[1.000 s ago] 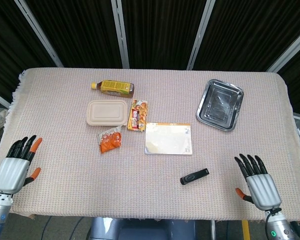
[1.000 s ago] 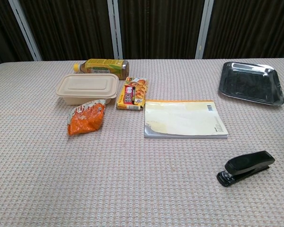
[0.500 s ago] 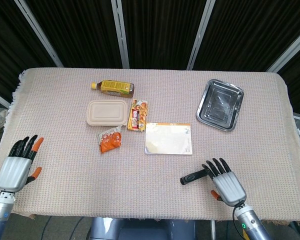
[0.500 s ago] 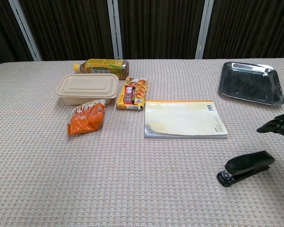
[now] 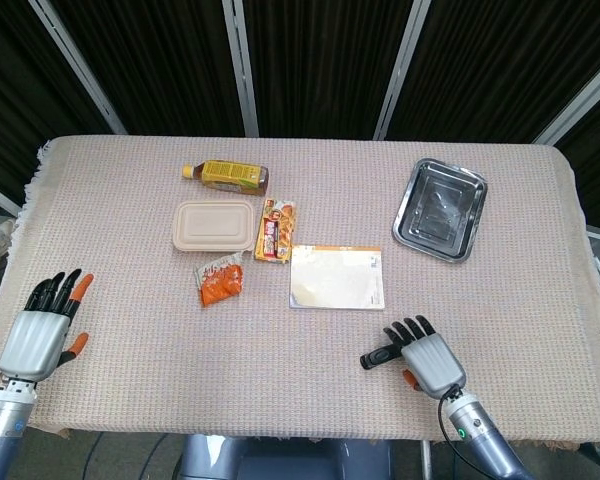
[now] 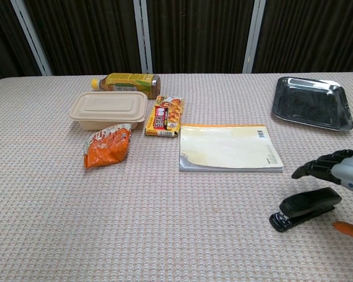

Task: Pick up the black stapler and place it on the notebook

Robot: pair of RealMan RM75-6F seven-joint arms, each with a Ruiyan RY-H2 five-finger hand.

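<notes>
The black stapler (image 5: 378, 355) (image 6: 306, 207) lies on the cloth near the front edge, below the notebook's right corner. The notebook (image 5: 337, 277) (image 6: 229, 148) lies flat at the table's middle, pale cover with a yellow spine. My right hand (image 5: 426, 358) (image 6: 335, 174) hovers over the stapler's right end, fingers spread above it and the orange thumb tip below it; it holds nothing. My left hand (image 5: 42, 330) rests open at the front left corner, far from both, and shows only in the head view.
A steel tray (image 5: 440, 208) (image 6: 310, 102) sits at the back right. Left of the notebook lie a snack box (image 5: 275, 230), an orange packet (image 5: 220, 282), a beige lidded container (image 5: 214, 225) and a drink bottle (image 5: 226, 176).
My right hand has moved left from the table's front right corner to just over the stapler's right end. The left hand has shifted only slightly. The stapler has not moved.
</notes>
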